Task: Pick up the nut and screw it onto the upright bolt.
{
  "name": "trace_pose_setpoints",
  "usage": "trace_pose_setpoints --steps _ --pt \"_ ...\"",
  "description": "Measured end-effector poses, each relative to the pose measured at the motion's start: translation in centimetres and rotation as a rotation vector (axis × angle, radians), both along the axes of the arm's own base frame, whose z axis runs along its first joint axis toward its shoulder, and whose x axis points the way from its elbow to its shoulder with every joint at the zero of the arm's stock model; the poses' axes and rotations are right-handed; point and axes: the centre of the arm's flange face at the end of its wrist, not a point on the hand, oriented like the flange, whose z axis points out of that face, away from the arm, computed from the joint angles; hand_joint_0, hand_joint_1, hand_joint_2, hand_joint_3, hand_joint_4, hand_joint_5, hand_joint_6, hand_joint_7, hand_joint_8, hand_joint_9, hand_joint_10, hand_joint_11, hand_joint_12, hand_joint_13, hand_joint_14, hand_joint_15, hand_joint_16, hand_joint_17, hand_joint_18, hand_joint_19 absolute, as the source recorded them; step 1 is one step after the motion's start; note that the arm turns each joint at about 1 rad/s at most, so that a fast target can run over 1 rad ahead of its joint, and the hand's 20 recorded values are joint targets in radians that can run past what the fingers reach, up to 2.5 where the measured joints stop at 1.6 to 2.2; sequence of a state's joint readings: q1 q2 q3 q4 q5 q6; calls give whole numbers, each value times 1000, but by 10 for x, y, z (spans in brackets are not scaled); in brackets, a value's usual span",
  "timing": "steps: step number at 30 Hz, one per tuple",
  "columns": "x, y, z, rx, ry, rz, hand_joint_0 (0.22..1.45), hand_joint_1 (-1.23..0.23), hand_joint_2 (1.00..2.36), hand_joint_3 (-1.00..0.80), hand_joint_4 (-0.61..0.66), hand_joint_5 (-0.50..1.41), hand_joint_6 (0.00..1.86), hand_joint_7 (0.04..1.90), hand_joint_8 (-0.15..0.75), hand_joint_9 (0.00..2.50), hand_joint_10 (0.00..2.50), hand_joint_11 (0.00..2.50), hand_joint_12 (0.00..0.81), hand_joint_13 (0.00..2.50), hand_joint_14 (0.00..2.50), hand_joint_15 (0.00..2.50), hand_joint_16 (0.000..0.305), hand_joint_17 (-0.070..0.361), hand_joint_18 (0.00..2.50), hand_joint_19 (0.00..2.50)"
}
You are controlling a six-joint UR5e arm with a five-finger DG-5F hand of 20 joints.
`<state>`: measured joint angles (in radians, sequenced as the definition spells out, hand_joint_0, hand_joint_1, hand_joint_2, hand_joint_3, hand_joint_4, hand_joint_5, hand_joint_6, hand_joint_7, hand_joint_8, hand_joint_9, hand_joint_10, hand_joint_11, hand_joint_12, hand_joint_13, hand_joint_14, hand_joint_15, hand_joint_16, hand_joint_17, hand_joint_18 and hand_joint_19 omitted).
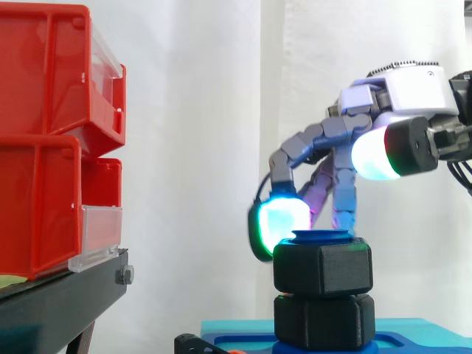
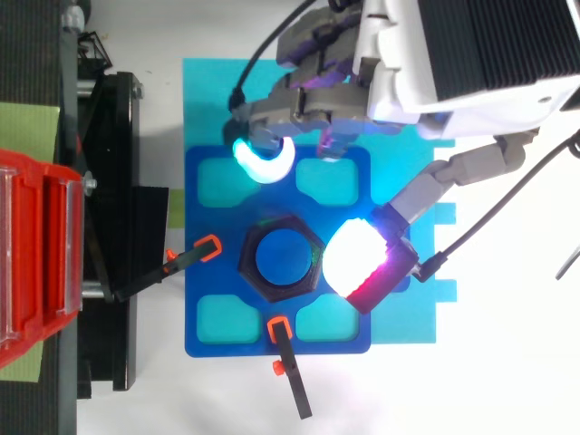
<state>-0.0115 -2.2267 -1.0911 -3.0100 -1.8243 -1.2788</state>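
Two stacked red plastic bins (image 1: 44, 147) on their black stand (image 1: 66, 302) sit well to the left of the work and need not trouble us; the orange-tipped black clamps (image 2: 210, 246) on the blue fixture plate (image 2: 204, 227) lie near the bolt's left and lower sides in the top view, so any sweep of the fingers should stay above them; the black hexagonal nut (image 1: 322, 268) sits on the blue upright bolt (image 2: 282, 259), with a lower black hexagonal block (image 1: 322, 321) just beneath it, and we judge the step in hand to be turning the nut down the thread rather than fetching it; to do that well we would set opposing pads on opposite flats, bearing on the sides and not the top rim, keep the hand in line with the bolt so the nut does not cock, and turn in short strokes with light pressure; the hand (image 1: 413, 88) enters from the right and hangs above the nut, palm tilted down; its fingers are spread and loosely bent, holding nothing; the cyan-glowing pad (image 1: 284, 217) hangs level with the nut's top on its left in the side view, yet the top view shows it apart from the nut; the white-glowing pad (image 1: 376, 155) stands higher, above and to the right.
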Motion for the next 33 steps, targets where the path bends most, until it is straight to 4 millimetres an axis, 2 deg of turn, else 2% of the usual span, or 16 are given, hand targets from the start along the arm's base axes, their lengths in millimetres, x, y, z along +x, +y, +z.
trace_pose_setpoints --steps 6,14,21,29,33 --pt "3 4 8 1 -17 7 410 -320 1000 -500 213 -156 502 655 303 846 0 0 416 487 0 0 60 136 496 82" --pt "5 16 4 2 -25 21 397 -289 1000 -500 211 -148 502 656 303 730 0 0 433 372 0 0 63 142 349 33" --pt "1 28 -11 5 1 35 399 -230 1000 -500 255 -110 503 711 310 748 0 0 435 352 0 0 63 142 319 36" --pt "2 33 -13 16 -2 41 408 -233 1000 -500 279 -66 504 830 315 802 0 0 426 387 0 0 61 138 344 51" --pt "2 34 -13 20 -2 42 424 -241 1000 -500 296 -15 505 933 308 979 0 0 404 478 0 0 57 128 441 87"
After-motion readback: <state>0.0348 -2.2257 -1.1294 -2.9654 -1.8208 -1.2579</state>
